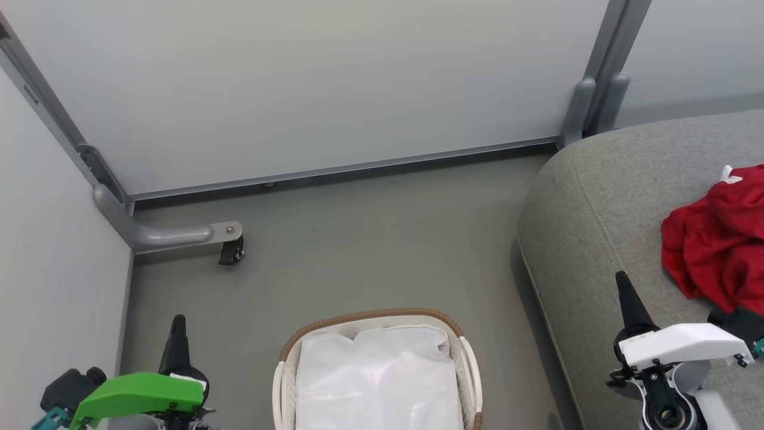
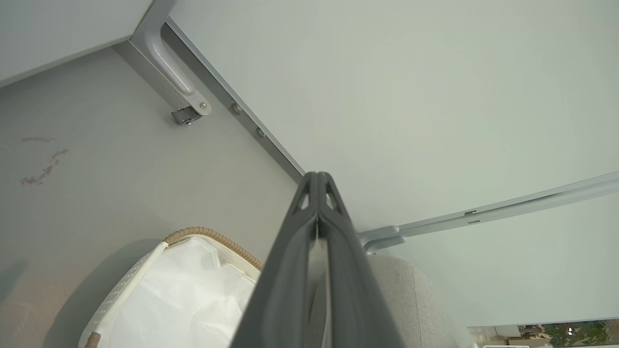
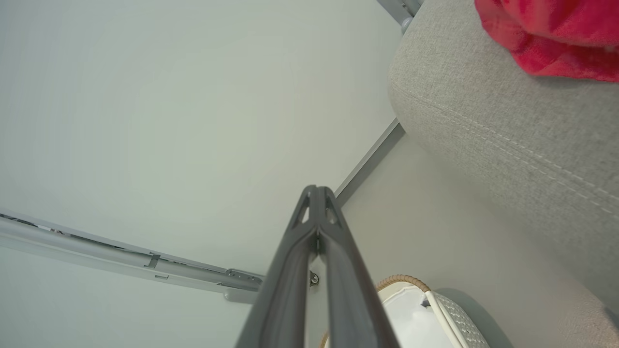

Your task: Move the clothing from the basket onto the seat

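Red clothing (image 1: pixel 719 239) with a bit of white trim lies bunched on the grey seat (image 1: pixel 603 209) at the right; the same clothing (image 3: pixel 556 34) rests on the seat (image 3: pixel 508 125) in the right wrist view. The white basket (image 1: pixel 286 370) with a brown woven rim stands on the floor at bottom centre, holding just the white liner cloth (image 1: pixel 376 382). My left gripper (image 1: pixel 177 322) is shut and empty, left of the basket (image 2: pixel 125 295). My right gripper (image 1: pixel 622 279) is shut and empty over the seat's front, left of the clothing.
Pale partition panels with grey metal frames close the back and left. A grey bracket foot with a black caster (image 1: pixel 230 251) sticks out onto the grey floor (image 1: pixel 370 239) at the left. Open floor lies between basket, panels and seat.
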You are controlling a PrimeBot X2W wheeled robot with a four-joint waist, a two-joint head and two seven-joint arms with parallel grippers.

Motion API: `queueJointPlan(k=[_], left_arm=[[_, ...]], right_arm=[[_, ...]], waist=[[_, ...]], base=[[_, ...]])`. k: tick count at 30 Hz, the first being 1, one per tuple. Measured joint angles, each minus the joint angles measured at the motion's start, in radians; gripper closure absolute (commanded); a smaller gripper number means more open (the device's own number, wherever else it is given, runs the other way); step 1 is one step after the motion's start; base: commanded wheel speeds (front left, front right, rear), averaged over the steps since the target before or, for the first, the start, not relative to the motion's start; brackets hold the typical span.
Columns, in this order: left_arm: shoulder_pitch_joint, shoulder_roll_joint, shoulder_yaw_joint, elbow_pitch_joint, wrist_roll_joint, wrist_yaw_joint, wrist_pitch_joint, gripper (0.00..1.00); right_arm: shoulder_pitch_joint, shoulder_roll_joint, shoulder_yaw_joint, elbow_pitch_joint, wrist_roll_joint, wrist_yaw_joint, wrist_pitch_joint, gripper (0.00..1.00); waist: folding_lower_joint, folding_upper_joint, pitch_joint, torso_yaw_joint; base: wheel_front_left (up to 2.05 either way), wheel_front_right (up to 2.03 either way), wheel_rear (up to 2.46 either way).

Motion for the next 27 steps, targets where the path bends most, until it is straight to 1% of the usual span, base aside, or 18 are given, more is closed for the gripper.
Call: queueJointPlan(k=[15, 27], left_arm=[[-0.013, 0.0, 0.025, -0.013, -0.154, -0.01, 0.043, 1.0], [-0.027, 0.0, 0.039, -0.025, -0.25, -0.018, 0.07, 1.0]], right_arm=[[0.004, 0.0, -0.012, -0.021, 0.169, 0.0, 0.043, 1.0], [0.008, 0.0, -0.019, -0.035, 0.279, 0.0, 0.071, 1.0]], waist=[[0.0, 0.0, -0.003, 0.005], [0.0, 0.0, -0.005, 0.009]], base=[[0.0, 0.0, 0.0], [0.0, 0.0, 0.0]])
